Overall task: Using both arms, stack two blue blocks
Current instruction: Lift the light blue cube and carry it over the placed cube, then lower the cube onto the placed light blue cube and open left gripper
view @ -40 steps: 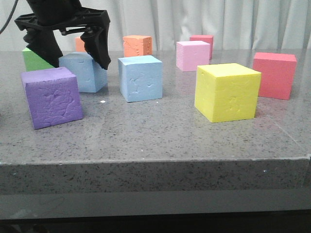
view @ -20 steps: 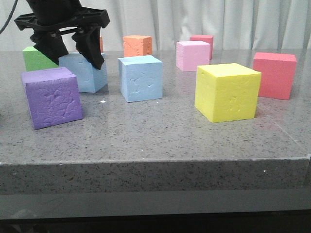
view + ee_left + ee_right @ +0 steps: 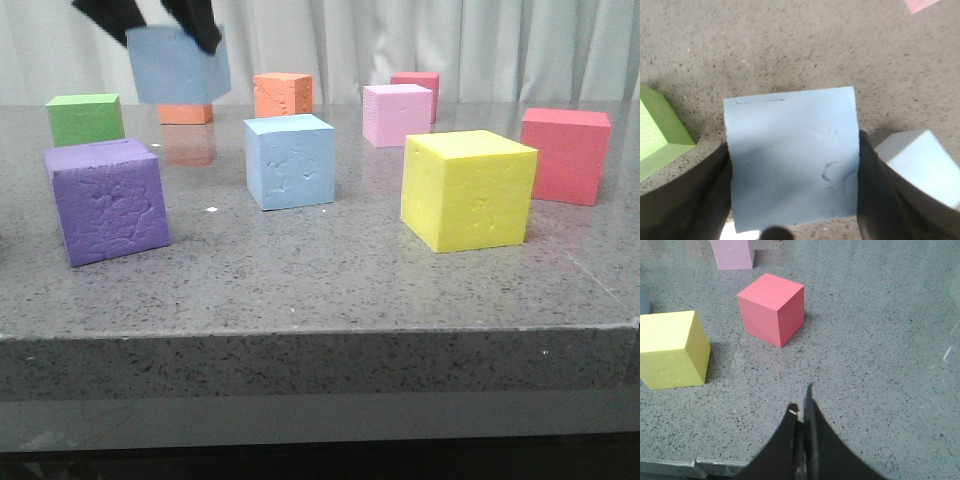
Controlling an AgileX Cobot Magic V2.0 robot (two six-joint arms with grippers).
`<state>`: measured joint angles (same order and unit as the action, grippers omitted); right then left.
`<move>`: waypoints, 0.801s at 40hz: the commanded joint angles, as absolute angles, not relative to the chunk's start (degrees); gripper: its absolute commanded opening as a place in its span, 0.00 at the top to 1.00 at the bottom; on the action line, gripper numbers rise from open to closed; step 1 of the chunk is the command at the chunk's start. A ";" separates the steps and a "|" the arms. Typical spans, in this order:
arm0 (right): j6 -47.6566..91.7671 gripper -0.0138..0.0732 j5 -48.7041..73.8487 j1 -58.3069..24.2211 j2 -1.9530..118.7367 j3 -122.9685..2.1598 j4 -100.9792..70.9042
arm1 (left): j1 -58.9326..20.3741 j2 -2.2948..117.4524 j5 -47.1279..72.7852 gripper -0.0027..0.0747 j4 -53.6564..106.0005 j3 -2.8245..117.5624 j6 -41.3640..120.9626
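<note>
One blue block (image 3: 178, 65) hangs in the air above the table's back left, and my left gripper (image 3: 168, 38) is shut on it from above, mostly cut off by the frame's top. In the left wrist view this block (image 3: 792, 160) fills the space between the two dark fingers (image 3: 700, 200), which press on its sides. The other blue block (image 3: 290, 160) stands on the table to the right and lower, and its corner (image 3: 920, 162) shows in the left wrist view. Over bare table near the front edge, my right gripper (image 3: 802, 407) is shut with nothing in it.
A purple cube (image 3: 105, 200) stands at the front left with a green cube (image 3: 85, 118) behind it. Two orange cubes (image 3: 283, 93), a pink cube (image 3: 397, 113) and a dark red one (image 3: 415, 82) stand at the back. A yellow cube (image 3: 468, 188) and a red cube (image 3: 565, 153) stand right.
The left gripper closed on the left blue block and lifted it off the table, up to the frame's top. The other block has stayed put.
</note>
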<state>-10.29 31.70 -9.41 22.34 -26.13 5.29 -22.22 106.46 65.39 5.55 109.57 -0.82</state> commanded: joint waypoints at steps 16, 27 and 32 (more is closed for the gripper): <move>-9.81 0.92 27.39 -9.13 22.50 -27.54 6.36 | -32.10 103.51 65.45 0.49 7.49 113.23 -0.63; -9.81 0.92 27.39 -9.13 22.50 -27.54 6.36 | -33.85 105.53 66.43 0.49 7.49 113.12 -1.51; -9.81 0.92 27.39 -9.13 22.50 -27.54 6.36 | -33.85 106.33 67.74 0.49 7.49 113.12 -1.64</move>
